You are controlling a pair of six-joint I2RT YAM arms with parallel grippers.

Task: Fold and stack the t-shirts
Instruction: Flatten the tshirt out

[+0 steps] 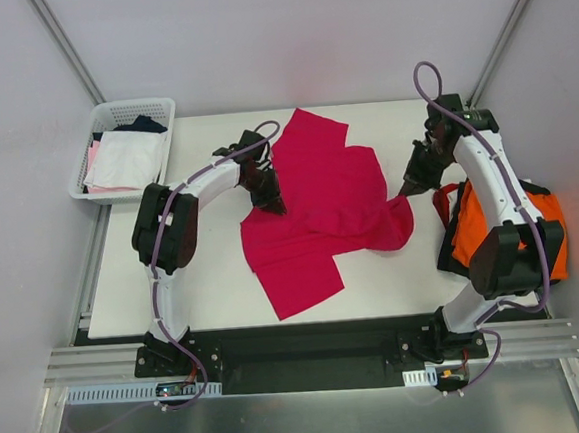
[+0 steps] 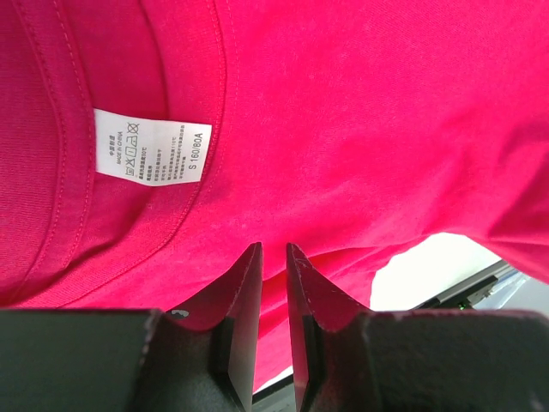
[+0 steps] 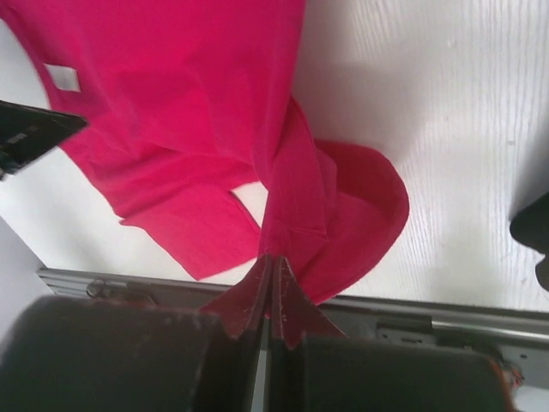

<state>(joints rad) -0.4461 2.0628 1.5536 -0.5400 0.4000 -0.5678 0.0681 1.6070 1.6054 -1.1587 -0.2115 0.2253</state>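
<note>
Pinching a bunched fold of the crimson t-shirt (image 3: 171,103) at its tips, the right gripper (image 3: 273,259) was clamped tight, cloth spreading ahead over the table (image 3: 437,103); left gripper (image 2: 270,251) jaws sat a sliver apart against the same shirt, grip unclear, white neck label (image 2: 153,146) beyond its tips, leftward.

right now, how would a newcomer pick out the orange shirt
Find the white table and go to its right edge, partly under the right arm. The orange shirt sits crumpled there, the only orange thing; the crimson shirt is spread out mid-table instead.
</note>
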